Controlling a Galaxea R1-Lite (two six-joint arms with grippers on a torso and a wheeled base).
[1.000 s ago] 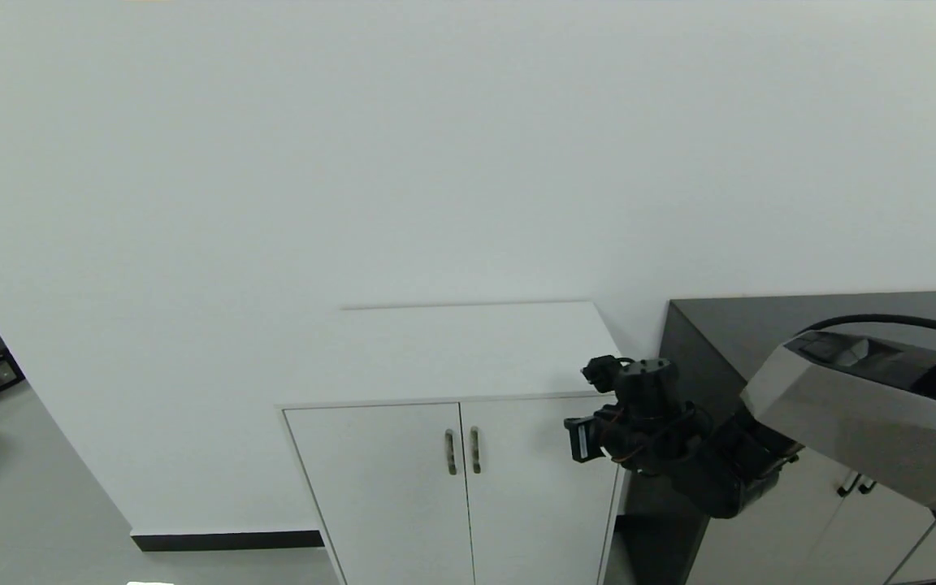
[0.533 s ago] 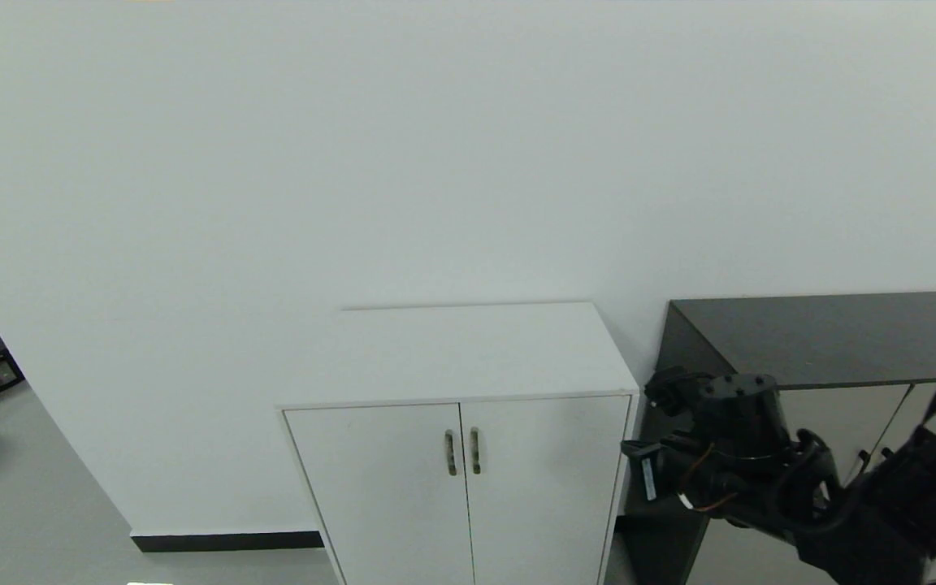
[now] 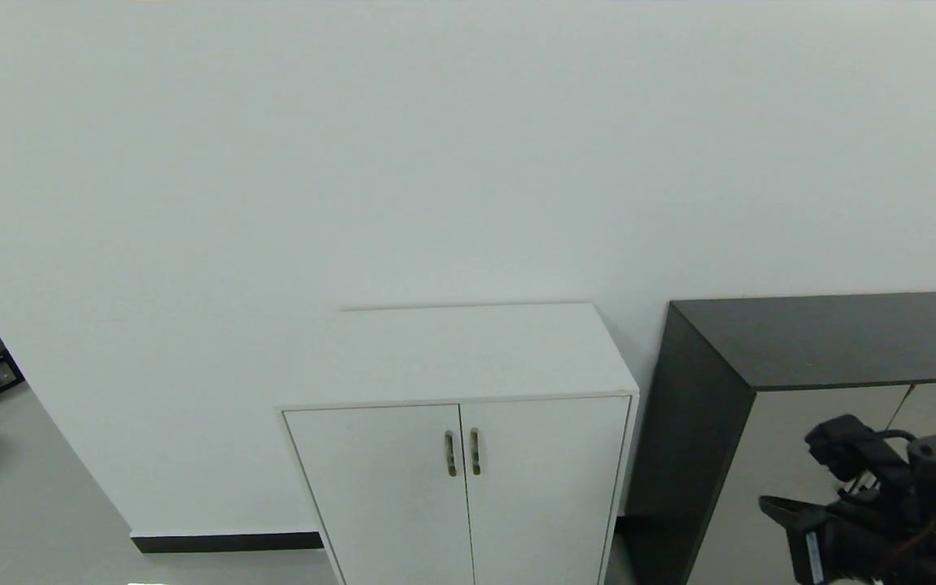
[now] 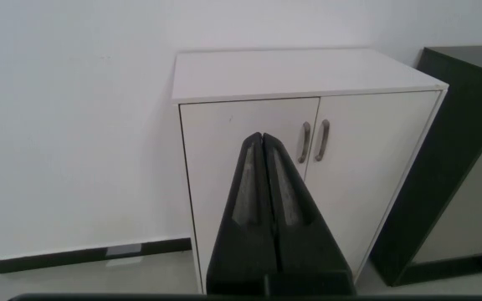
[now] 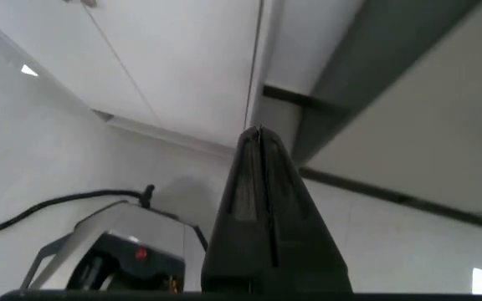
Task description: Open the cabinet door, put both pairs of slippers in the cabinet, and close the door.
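A white two-door cabinet point(image 3: 458, 479) stands against the wall, both doors closed, with two metal handles point(image 3: 462, 452) side by side at the centre seam. In the left wrist view the cabinet point(image 4: 249, 150) is straight ahead, and my left gripper point(image 4: 262, 138) is shut with nothing in it, some way in front of the doors. My right arm's wrist point(image 3: 882, 504) is low at the right, in front of the dark sideboard. My right gripper point(image 5: 258, 134) is shut and empty, in front of the sideboard.
A dark sideboard point(image 3: 809, 341) with grey doors stands right of the white cabinet, a narrow gap between them. A black skirting strip point(image 3: 224, 540) runs along the wall at floor level. Open grey floor point(image 3: 13, 504) lies to the left.
My right arm has drawn back from the cabinet's right door, moving right and down to the lower right corner of the head view. The cabinet doors stay closed.
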